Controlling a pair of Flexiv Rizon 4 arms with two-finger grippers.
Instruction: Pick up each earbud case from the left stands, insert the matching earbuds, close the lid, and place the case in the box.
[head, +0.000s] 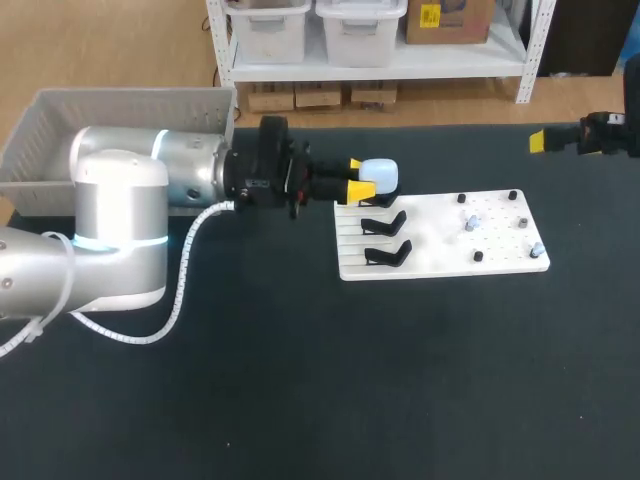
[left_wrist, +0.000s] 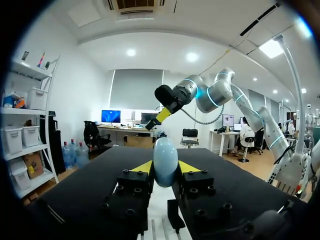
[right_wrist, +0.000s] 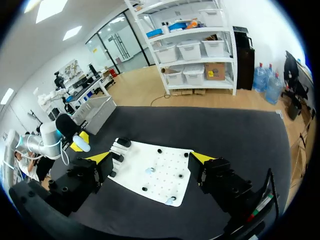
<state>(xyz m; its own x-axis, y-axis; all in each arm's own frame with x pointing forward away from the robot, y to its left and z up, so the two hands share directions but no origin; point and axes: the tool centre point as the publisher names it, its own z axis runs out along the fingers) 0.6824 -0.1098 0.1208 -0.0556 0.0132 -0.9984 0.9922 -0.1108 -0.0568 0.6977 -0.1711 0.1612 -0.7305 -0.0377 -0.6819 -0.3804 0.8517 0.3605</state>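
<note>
The black table carries a grey box at its far left corner, with the left arm stretched in front of it. A white board lies right of centre, with black stands along its left side. The left hand is clamped on the pale blue earbud case, over the board's far left corner. The case reaches past the yellow tips. In the left wrist view it is a tall oval, its long axis crossing the line between the fingers. The right hand is spread wide, holding nothing. Small earbuds lie on the board's right half.
</note>
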